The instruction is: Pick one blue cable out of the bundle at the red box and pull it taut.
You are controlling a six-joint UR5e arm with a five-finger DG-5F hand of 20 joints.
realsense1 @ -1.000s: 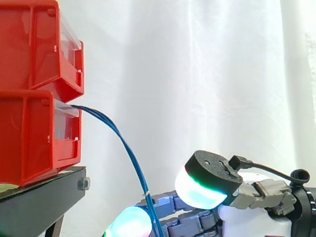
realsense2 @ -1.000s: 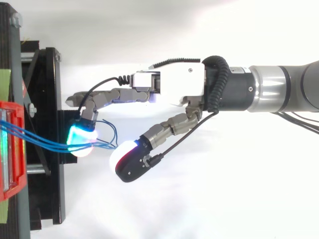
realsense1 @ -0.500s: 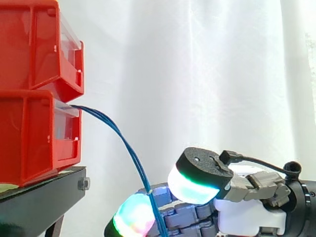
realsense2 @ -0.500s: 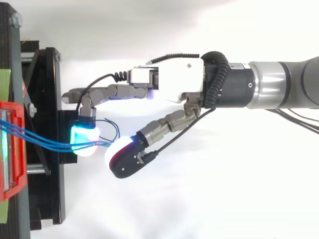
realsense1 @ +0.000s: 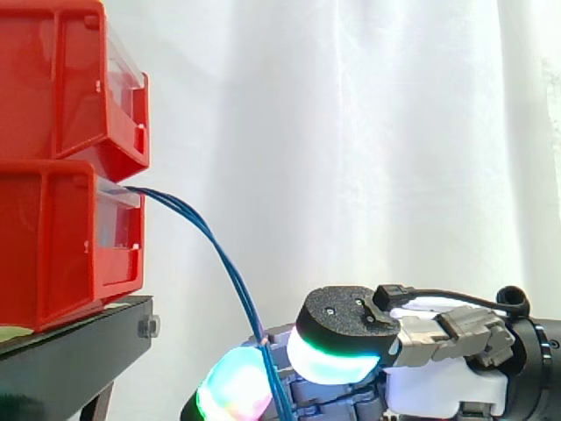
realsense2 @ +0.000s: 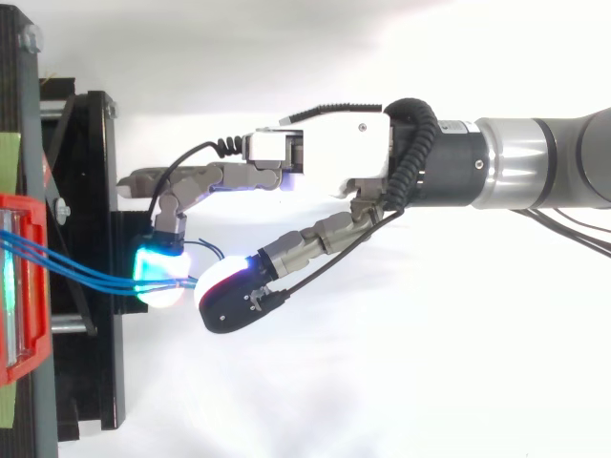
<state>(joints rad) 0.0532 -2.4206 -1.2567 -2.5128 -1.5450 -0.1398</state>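
Blue cables [realsense2: 91, 277] run from red box [realsense1: 53, 237] into hand [realsense2: 325, 153]; cannot tell if clamped. Isolate a single strand first, then pull straight away from box.

— What does the arm [realsense2: 535, 176] look like?
— A round tube of silver-grey metal, with a broad black collar where it meets the hand [realsense2: 325, 157]
— And the hand itself?
— A boxy white palm housing with a small dark screw head on it. The fingers [realsense2: 229, 176] are chains of grey metal links, bluish in the side view
— The tips?
— Thick glowing pads [realsense2: 158, 277], cyan-green from above, one mottled pink and green from the side. The thumb [realsense1: 346, 316] wears a rounded black cap over a white-to-green glow
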